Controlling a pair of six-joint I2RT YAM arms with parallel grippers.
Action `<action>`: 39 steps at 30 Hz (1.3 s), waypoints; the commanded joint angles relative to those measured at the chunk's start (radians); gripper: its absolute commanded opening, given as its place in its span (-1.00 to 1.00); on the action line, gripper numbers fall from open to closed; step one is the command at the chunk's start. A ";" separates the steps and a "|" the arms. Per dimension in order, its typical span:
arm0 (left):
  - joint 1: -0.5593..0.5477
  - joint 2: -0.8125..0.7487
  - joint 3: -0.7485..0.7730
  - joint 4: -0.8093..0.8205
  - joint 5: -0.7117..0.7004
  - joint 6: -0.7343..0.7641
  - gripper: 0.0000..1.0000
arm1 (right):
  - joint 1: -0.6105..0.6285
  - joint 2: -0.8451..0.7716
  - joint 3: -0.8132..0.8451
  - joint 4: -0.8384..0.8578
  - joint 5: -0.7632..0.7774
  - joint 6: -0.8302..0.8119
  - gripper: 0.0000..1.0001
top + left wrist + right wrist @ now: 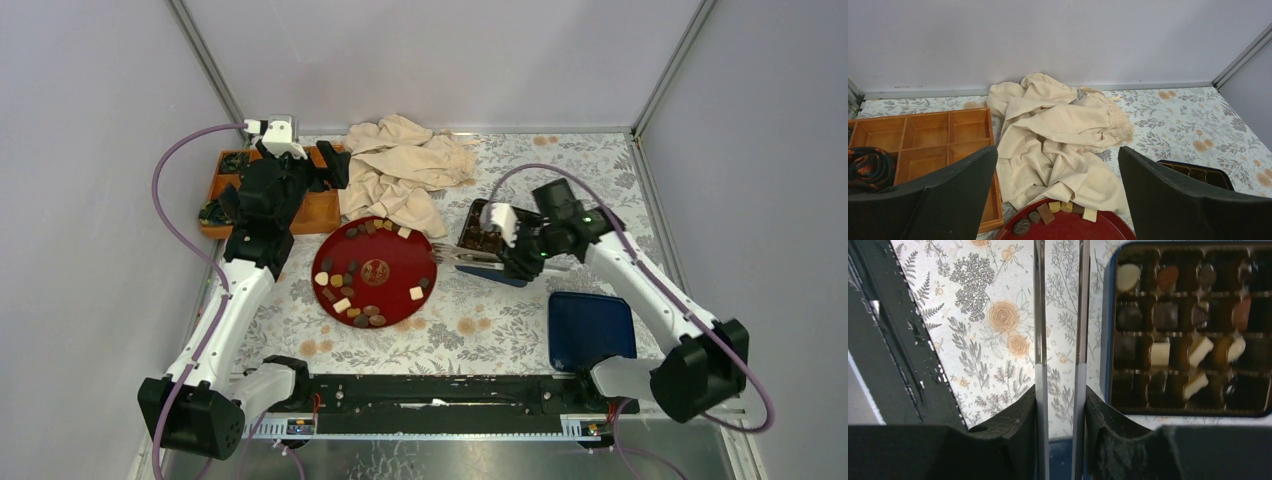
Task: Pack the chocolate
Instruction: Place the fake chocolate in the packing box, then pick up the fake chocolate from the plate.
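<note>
Floral tablecloth. Red plate: loose chocolate, dark, tan and cream. Blue box: partitioned, cells partly filled with pieces. Wooden tray: dark coil in one cell. My right gripper clamps metal tongs beside the box; my left gripper gapes wide, holding nothing.

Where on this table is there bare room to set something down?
Bare: the far right corner, behind the chocolate box, right of the cloth; and the near strip before the red plate, left of the blue lid. Crowded: far left, where wooden tray, cloth and plate meet, and where the tongs span plate and box.
</note>
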 commanded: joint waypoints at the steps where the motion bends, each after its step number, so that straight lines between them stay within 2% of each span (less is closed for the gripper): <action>1: -0.004 -0.004 -0.006 0.043 -0.007 0.002 0.97 | 0.166 0.138 0.134 0.077 0.199 0.059 -0.23; 8: -0.004 -0.005 -0.007 0.044 -0.008 0.004 0.97 | 0.298 0.386 0.318 0.096 0.396 0.172 -0.24; 16: -0.004 -0.010 -0.009 0.044 -0.009 0.004 0.97 | 0.365 0.570 0.471 0.081 0.521 0.225 -0.20; 23: -0.004 -0.014 -0.008 0.046 -0.009 0.004 0.97 | 0.379 0.647 0.556 0.068 0.599 0.249 -0.16; 39: -0.004 -0.018 -0.009 0.047 -0.008 0.002 0.97 | 0.393 0.725 0.634 0.035 0.616 0.258 -0.13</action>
